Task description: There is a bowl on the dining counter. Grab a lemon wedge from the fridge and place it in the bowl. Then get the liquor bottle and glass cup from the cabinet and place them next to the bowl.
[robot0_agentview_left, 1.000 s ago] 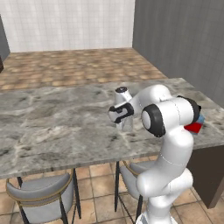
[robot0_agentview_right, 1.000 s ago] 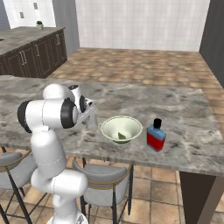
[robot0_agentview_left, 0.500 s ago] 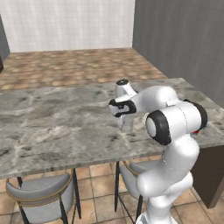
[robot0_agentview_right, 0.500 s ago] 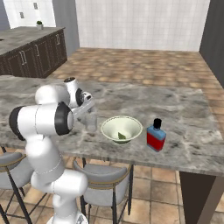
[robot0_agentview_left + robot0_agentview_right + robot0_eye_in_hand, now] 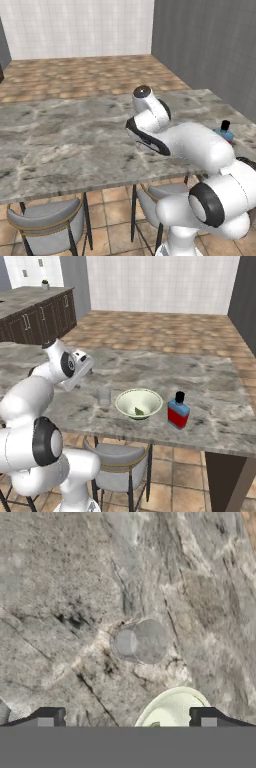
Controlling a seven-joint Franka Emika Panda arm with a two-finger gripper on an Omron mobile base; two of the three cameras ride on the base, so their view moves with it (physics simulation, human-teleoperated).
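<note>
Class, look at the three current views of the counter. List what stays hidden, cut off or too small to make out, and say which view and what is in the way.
- Bottle, left base view: the arm hides its red lower body.
- Bowl, hand view: the grey band along the bottom cuts it off, hiding most of its contents.
- Wedge, right base view: too small to identify as lemon.
- Cup, right base view: faint, rim barely readable.
- Gripper, hand view: just the open fingertips are visible.

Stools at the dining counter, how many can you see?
2 show: one stool under the dining counter's near edge on the left, another beside the robot's base. More may be hidden.
</note>
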